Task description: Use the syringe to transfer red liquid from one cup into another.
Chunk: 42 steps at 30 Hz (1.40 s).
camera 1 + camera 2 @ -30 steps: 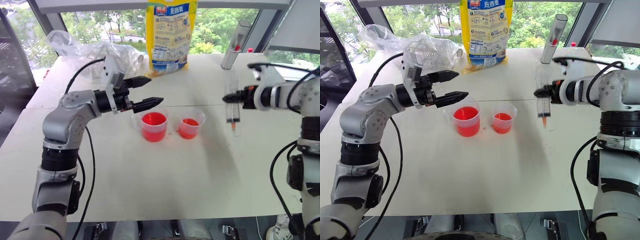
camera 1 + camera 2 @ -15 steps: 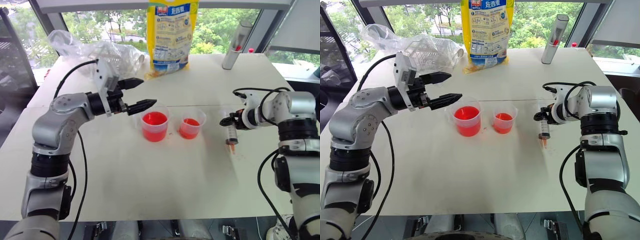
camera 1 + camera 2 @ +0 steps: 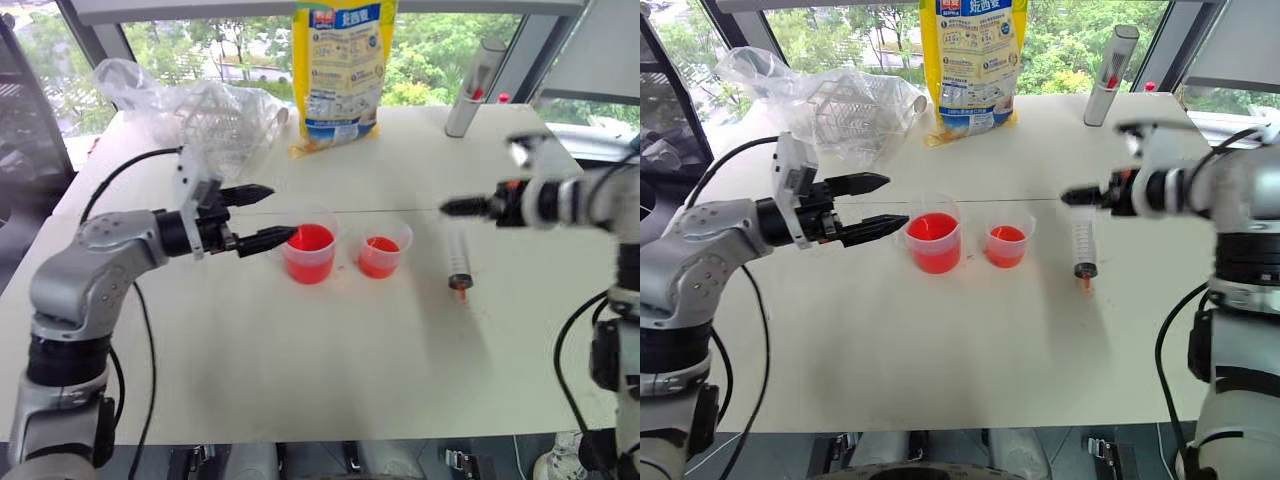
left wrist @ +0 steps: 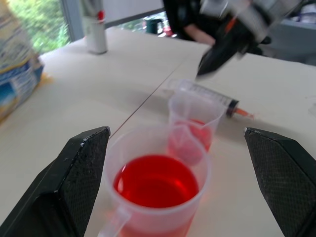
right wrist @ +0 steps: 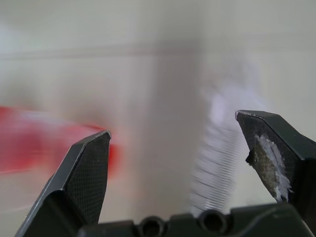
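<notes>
Although the yellow and blue bag [image 3: 343, 68] standing at the far edge of the table [image 3: 330, 370] carries a red logo patch and blocks of print, little of the writing can be read, and the grey cylinder bottle [image 3: 472, 90] near it shows only a small red mark. Printed graduation lines run along the syringe [image 3: 459, 262], which lies flat on the table with its orange-red tip toward the near edge, just to the right of the smaller cup [image 3: 381, 250]. That cup holds a shallow pool of red liquid [image 3: 378, 257], and just beside it on the left stands the wider beaker [image 3: 309, 247] with more of the same liquid. Above and slightly beyond the syringe, the right gripper [image 3: 452, 206] hangs in the air with its jaws spread wide and nothing between them; the syringe sits apart from them, below. On the other side, the left gripper [image 3: 262, 214] points level toward the beaker, jaws also wide and empty, its lower fingertip near the beaker's rim, though whether it touches cannot be told. From the left wrist camera the beaker sits between the two black fingers [image 4: 81, 163], with the smaller cup and the syringe behind it. A crumpled clear plastic bag [image 3: 200, 110] lies at the far left of the table.
</notes>
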Each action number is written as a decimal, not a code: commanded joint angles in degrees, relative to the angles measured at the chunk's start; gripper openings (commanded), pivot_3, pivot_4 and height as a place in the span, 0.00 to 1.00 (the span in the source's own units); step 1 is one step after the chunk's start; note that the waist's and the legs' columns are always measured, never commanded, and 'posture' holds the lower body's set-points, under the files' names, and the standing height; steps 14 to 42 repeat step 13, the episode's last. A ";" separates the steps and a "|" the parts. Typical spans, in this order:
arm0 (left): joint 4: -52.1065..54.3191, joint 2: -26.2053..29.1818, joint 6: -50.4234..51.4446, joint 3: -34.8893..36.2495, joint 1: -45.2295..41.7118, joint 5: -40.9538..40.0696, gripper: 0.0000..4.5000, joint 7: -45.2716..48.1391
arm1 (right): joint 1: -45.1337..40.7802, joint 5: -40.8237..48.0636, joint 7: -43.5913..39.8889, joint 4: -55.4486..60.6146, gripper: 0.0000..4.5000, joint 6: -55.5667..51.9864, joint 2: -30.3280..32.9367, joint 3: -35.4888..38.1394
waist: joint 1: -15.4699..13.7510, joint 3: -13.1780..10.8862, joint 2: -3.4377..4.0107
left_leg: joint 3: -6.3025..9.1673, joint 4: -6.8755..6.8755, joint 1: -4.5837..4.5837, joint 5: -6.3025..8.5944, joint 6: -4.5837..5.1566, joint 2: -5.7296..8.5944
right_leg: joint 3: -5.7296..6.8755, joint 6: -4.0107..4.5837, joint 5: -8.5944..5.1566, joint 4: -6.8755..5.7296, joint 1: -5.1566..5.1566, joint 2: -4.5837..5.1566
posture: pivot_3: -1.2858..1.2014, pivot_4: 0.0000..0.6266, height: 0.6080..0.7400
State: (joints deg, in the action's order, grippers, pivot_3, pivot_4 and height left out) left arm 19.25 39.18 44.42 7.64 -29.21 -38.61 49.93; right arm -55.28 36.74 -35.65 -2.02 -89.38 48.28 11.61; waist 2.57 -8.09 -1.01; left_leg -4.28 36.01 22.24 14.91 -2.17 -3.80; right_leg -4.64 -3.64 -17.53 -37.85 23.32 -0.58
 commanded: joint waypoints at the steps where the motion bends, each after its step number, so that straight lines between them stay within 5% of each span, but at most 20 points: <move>1: 3.61 1.96 1.16 2.61 0.52 -2.47 1.00 -0.66 | 2.72 7.21 -4.33 11.97 0.98 -1.87 2.36 6.75 | -0.07 0.06 -0.10 | 0.02 0.00 -0.06 0.00 0.00 0.00 | 0.03 0.00 0.00 0.00 -0.09 0.00 | 0.52 0.24 1.00; 13: 6.11 4.58 4.51 5.17 1.73 -7.25 1.00 -3.31 | 30.25 11.58 -13.09 35.43 0.98 17.80 7.94 13.55 | -0.08 0.08 -0.20 | 0.03 0.03 -0.05 0.01 0.01 0.04 | 0.07 -0.03 0.00 0.25 -0.25 0.19 | 0.52 0.24 1.00; 42: 6.11 4.58 4.51 5.17 1.73 -7.25 1.00 -3.31 | 30.25 11.58 -13.09 35.43 0.98 17.80 7.94 13.55 | -0.08 0.08 -0.20 | 0.03 0.03 -0.05 0.01 0.01 0.04 | 0.07 -0.03 0.00 0.25 -0.25 0.19 | 0.52 0.24 1.00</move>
